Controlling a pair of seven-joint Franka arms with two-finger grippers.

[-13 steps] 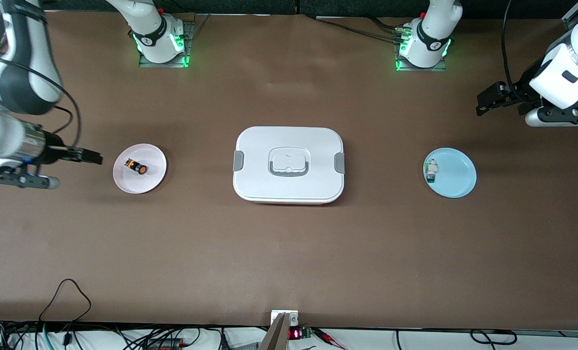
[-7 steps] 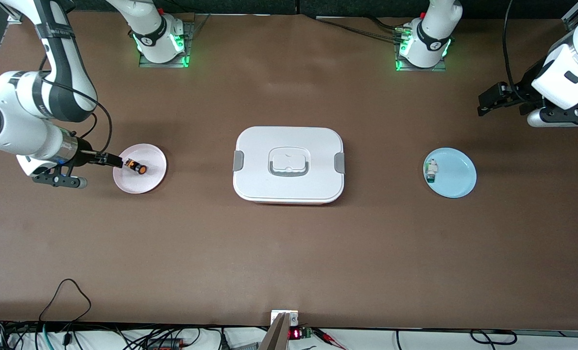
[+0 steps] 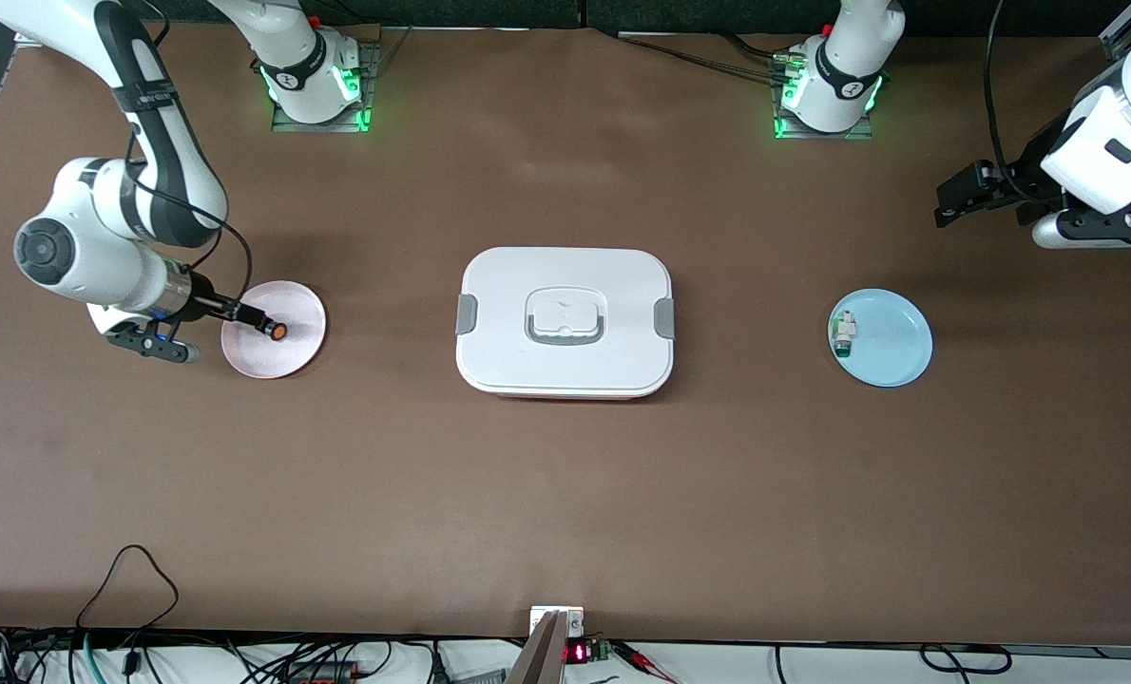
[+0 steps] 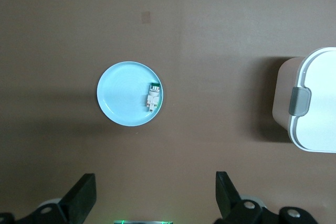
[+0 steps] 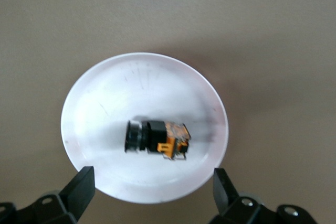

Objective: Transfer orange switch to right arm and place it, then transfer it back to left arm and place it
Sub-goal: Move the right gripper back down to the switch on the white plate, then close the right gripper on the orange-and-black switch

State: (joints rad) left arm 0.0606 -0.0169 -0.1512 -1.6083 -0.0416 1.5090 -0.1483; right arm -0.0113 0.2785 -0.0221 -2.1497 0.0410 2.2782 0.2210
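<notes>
The orange switch [image 3: 277,331] lies on its side on a pale pink plate [image 3: 295,353] toward the right arm's end of the table. In the right wrist view the switch [image 5: 157,138] rests mid-plate. My right gripper [image 3: 248,316] hangs over that plate just above the switch, open, and its fingertips [image 5: 80,186] stand wide apart with nothing between them. The white box [image 3: 565,323] sits mid-table. My left gripper [image 3: 948,201] waits open in the air at the left arm's end, empty [image 4: 153,195].
A light blue plate [image 3: 893,347] holds a small white-and-green component [image 3: 843,333] toward the left arm's end; the left wrist view shows that plate [image 4: 121,100] and the box's edge [image 4: 315,106]. Cables trail along the table's front edge.
The right arm has swung in toward the pink plate, bringing its open gripper over the switch. The left arm has barely moved.
</notes>
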